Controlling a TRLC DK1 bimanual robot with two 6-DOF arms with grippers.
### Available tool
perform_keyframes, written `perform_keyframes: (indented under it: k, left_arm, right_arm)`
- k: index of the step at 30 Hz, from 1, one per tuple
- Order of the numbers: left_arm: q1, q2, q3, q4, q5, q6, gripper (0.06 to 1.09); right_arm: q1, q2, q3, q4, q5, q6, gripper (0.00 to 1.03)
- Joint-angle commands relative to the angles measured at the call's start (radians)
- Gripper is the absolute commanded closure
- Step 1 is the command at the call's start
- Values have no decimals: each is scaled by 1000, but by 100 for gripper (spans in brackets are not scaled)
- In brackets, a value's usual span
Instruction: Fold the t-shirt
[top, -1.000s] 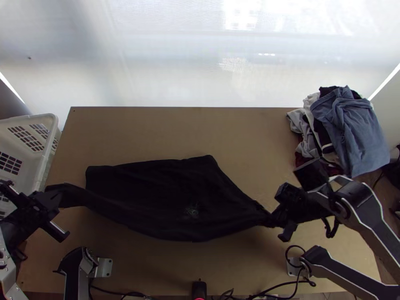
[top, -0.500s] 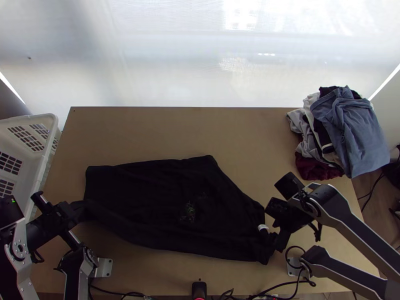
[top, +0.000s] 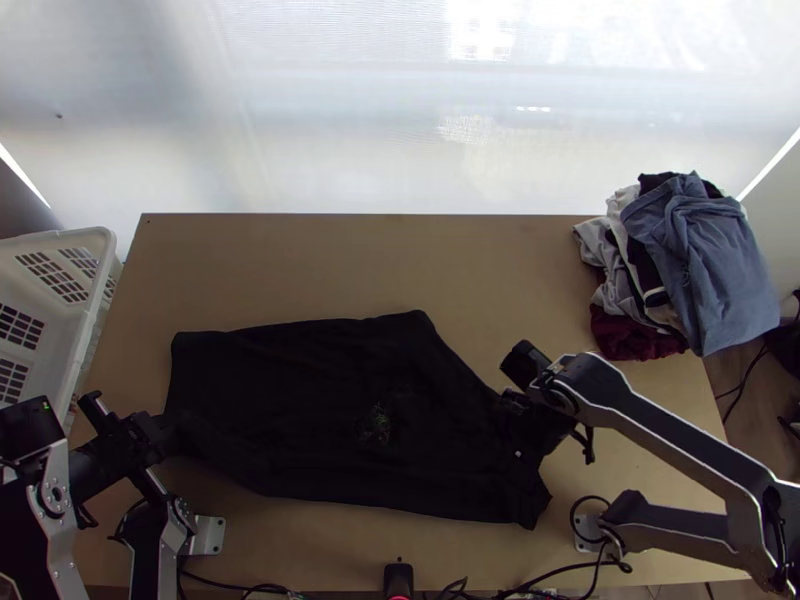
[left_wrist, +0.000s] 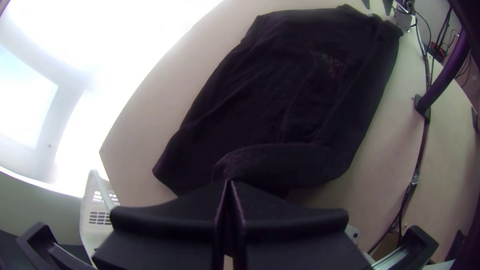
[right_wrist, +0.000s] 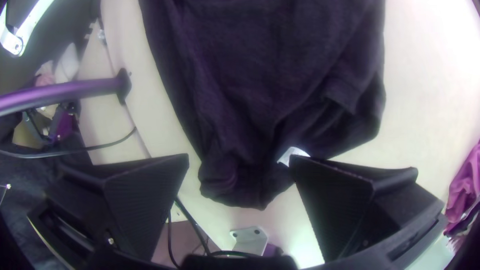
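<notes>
Wooden desk (top: 350, 260) with a black shirt (top: 320, 420) lying on its near half, from the left side to right of the middle
The shirt is spread in an uneven shape, creased, with a narrower length of cloth curving over toward the left pincer and a speckled patch near its middle; a pile of clothes (top: 700, 260), blue on top, sits at the desk's far right corner; a white basket (top: 60, 238) stands beside the left edge; the left pincer (top: 162, 432) is closed on the shirt's cloth at its left end; the right pincer (top: 535, 425) is wide apart over the shirt's right end; a small white tag (right_wrist: 292, 154) shows there, beside one fingertip
</notes>
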Motion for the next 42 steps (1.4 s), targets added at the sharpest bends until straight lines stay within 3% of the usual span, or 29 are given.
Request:
perform_keyframes:
  k: [1, 6, 11, 20, 28, 33, 42]
  left_arm:
    - [-1, -5, -19, 6, -18, 15, 105]
    - [1, -7, -24, 7, -25, 29, 105]
    - [5, -7, -28, 15, -35, 32, 105]
    - [8, -16, -27, 15, -56, 40, 105]
    - [5, -32, -33, 15, -56, 41, 105]
    - [7, -32, -28, 23, -59, 41, 105]
    - [85, 28, 15, 158, -59, 18, 105]
  right_arm:
    - [135, 91, 29, 21, 0, 6, 10]
    - [212, 159, 17, 38, 0, 7, 10]
    - [216, 190, -3, 97, 2, 9, 16]
    - [203, 200, -15, 139, 40, 12, 17]
    - [189, 177, -23, 163, 42, -2, 57]
    - [161, 111, 11, 142, 40, -11, 100]
    - [-14, -73, 268, -96, 34, -57, 100]
